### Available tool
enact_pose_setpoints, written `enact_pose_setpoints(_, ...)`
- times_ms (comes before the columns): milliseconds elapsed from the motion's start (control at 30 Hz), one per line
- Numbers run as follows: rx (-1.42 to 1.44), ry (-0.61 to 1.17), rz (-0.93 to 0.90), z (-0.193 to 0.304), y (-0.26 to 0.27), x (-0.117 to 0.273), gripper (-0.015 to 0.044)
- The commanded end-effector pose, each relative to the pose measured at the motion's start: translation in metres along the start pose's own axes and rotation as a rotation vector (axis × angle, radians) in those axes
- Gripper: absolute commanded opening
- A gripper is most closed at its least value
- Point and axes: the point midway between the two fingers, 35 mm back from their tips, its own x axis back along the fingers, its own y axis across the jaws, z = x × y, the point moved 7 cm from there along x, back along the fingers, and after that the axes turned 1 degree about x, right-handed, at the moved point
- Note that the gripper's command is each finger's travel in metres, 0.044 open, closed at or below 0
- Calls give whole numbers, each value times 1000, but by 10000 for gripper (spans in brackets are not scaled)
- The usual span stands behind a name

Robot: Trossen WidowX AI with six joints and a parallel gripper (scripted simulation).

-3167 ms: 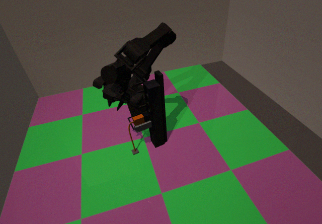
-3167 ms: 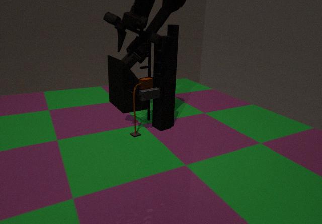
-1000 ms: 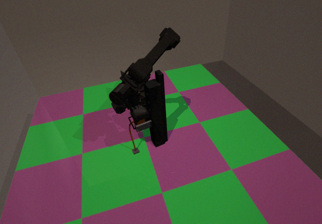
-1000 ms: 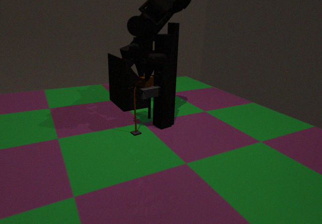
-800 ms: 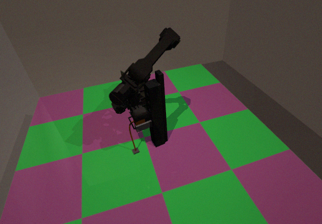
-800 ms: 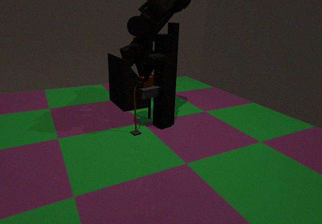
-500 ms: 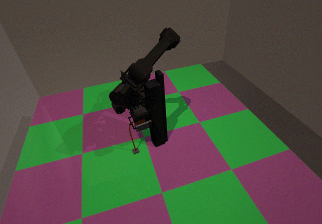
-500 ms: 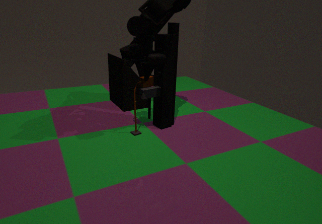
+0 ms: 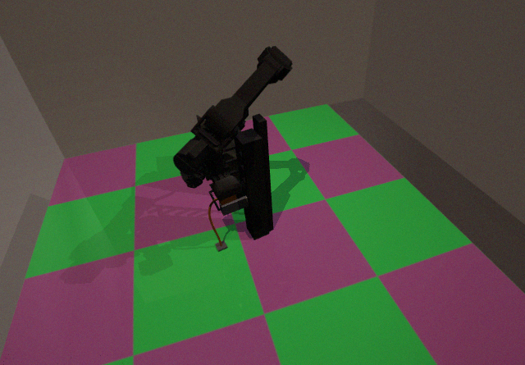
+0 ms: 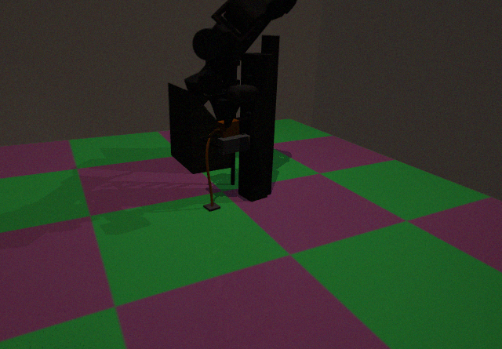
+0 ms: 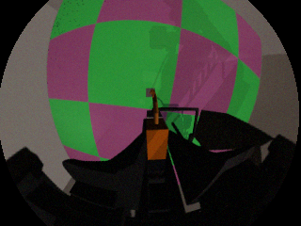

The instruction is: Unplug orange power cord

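The gripper [image 10: 227, 121] is closed narrow on the orange plug [image 11: 156, 142], which sits in the grey power strip [image 10: 234, 143] directly below the fingers. To do it well, I would keep the grip firm and pull straight along the plug's axis, without twisting. The plug lies on its side; its cord [image 10: 209, 167] hangs down beside the gripper to the floor.
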Motion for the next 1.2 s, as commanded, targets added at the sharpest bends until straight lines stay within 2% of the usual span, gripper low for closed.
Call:
enact_pose_setpoints(0,6,-44,-6,-18,2,6,0)
enact_pose_setpoints(933,3,-42,-7,-63,-1,15,0)
enact_pose_setpoints(967,21,-11,17,-41,4,3,26)
enact_pose_setpoints(1133,21,-11,17,-41,4,3,157)
enact_pose_setpoints(1167,21,-11,17,-41,4,3,160)
